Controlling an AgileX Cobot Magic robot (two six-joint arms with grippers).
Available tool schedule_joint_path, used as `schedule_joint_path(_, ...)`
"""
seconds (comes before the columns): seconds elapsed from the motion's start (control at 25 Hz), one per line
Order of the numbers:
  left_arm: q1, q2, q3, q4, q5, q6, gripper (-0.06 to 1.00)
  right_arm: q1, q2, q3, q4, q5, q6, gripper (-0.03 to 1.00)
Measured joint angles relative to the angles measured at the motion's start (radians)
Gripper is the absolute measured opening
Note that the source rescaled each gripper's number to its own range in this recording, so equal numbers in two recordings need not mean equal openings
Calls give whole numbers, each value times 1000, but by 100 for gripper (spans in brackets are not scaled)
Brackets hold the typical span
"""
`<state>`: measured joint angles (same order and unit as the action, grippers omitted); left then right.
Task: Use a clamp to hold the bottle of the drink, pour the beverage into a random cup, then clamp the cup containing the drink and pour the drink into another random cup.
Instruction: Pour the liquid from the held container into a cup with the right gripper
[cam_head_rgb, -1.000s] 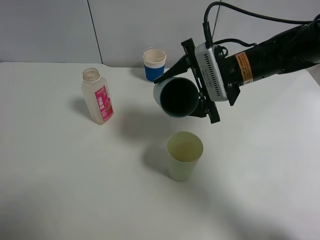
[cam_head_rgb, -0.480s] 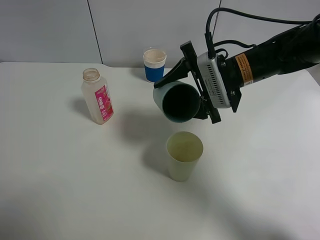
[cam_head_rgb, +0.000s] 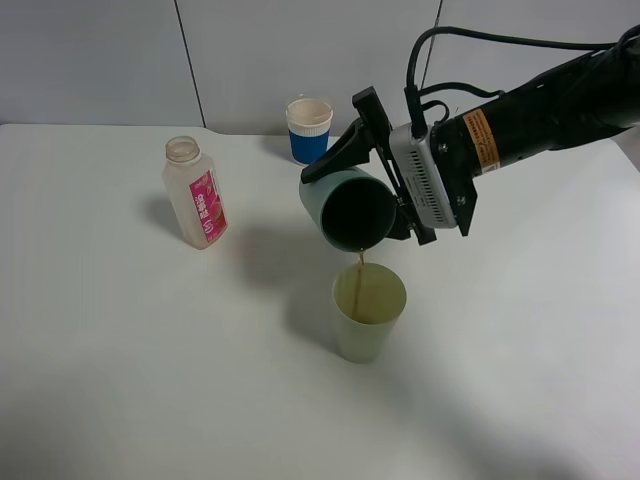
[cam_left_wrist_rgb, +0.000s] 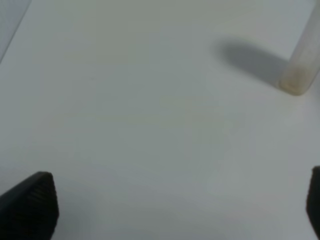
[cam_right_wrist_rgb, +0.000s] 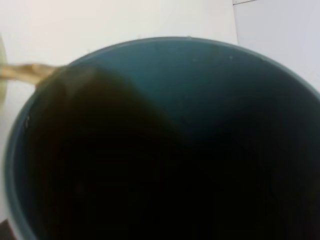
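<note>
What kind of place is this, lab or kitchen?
Probably a lab test bench: a bare white table, plain grey wall panels, and a robot arm with exposed cables pouring between cups.

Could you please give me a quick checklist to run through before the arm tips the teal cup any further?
1. Right gripper shut on the teal cup: ok.
2. Stream landing inside the yellow-green cup: ok.
3. Yellow-green cup upright under the teal cup's lip: ok.
4. Room left in the yellow-green cup: ok, the drink sits well below the rim.
5. Bottle and blue-banded cup upright and apart from the pour: ok.
6. Left gripper open over bare table, out of the way: ok.
</note>
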<state>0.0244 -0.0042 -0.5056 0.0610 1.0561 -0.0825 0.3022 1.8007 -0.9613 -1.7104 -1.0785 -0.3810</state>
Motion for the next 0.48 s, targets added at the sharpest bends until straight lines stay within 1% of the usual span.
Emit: schedule_joint_path(0.48, 0, 0, 0, 0, 0, 0, 100, 10, 0, 0, 0, 5, -103, 0)
